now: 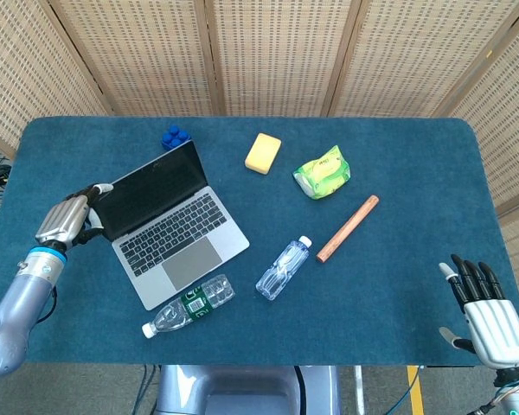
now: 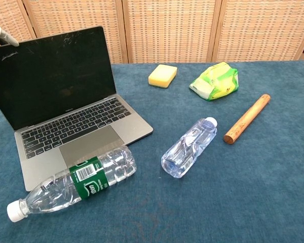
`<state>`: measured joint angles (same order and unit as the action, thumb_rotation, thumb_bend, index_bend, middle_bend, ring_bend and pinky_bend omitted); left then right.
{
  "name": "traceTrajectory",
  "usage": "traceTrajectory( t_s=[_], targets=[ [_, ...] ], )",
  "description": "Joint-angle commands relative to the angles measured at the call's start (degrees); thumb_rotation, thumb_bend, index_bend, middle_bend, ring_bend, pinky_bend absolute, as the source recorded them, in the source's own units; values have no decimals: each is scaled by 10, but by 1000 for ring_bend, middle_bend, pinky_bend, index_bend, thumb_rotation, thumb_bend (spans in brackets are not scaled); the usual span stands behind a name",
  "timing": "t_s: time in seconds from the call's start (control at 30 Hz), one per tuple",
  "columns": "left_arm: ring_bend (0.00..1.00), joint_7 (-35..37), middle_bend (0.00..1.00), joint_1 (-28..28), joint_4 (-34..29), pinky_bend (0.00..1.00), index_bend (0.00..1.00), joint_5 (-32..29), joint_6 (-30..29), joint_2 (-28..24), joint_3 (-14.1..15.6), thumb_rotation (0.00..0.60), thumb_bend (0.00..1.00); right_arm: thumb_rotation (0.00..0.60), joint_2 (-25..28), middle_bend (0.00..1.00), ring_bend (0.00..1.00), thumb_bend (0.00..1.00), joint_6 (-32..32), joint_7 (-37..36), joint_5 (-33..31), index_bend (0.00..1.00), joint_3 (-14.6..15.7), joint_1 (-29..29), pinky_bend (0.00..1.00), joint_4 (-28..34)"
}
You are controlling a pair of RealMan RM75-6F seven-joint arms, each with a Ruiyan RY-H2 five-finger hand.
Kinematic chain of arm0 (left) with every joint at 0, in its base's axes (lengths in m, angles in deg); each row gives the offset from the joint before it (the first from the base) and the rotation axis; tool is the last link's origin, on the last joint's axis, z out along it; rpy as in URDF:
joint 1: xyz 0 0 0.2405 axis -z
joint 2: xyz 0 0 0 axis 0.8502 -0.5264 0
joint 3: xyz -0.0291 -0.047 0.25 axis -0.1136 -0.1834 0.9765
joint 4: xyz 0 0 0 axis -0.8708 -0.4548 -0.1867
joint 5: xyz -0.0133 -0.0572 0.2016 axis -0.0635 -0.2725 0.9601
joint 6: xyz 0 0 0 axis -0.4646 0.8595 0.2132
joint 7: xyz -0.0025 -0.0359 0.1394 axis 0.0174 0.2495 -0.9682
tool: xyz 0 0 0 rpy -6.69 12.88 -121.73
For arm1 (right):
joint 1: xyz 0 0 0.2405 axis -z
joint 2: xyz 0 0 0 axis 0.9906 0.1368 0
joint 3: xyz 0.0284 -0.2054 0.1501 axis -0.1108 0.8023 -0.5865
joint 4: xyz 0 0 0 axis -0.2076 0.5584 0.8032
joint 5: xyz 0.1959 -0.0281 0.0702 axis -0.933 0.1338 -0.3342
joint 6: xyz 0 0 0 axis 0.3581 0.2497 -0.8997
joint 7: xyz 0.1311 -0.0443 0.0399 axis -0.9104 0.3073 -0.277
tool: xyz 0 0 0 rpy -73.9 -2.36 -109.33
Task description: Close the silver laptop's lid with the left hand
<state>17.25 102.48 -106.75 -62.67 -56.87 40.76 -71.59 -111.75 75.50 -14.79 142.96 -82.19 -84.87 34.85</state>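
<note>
Silver laptop point(image 1: 169, 220) sits open on the left part of the blue table point(image 1: 398, 285), screen dark and lid upright, tilted back toward the far left. Left hand point(image 1: 69, 220) is at the lid's outer top corner, its fingers point(image 2: 2, 35) reaching to the upper edge; the hand holds nothing, and whether it truly touches the lid cannot be told. Just in front of the keyboard lies a clear bottle with a green label point(image 1: 189, 305), touching or nearly touching the laptop's front edge. A smaller clear bottle point(image 1: 283, 268) lies to the right, then a wooden stick point(image 1: 347, 228). Behind are blue caps point(image 1: 175, 136), a yellow sponge point(image 1: 263, 153) and a green packet point(image 1: 323, 172). Right hand point(image 1: 484, 316) rests at the near right corner, fingers extended and slightly apart, empty.
</note>
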Motion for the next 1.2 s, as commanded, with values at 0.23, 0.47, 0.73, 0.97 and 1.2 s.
traceTrajectory(
  t_s=[0.23,0.47,0.73,0.97,1.2],
  targets=[
    [152,16,159,-6,-3,110,183,19,-1,-1,-2,600,1000,600,0,0,0,0,-2,2,0,0,1,-1,0,1],
    [168,34,182,-14,-14,129,209,46,-2,-5,-7,600,1000,600,1,0,0,0,-3,1,-3,0,0,0,0,1],
    [179,46,186,-19,-29,148,213,69,-1,-8,-8,600,1000,600,3,0,0,0,-3,-5,-5,0,-1,0,0,0],
    [191,55,197,-21,-32,168,229,76,4,-3,-6,600,1000,600,4,0,0,0,-2,-5,-5,0,-1,0,0,0],
    [193,64,200,-22,-29,168,232,84,11,6,-2,600,1000,600,4,0,0,0,-4,-5,-5,0,0,-1,0,1]
  ],
)
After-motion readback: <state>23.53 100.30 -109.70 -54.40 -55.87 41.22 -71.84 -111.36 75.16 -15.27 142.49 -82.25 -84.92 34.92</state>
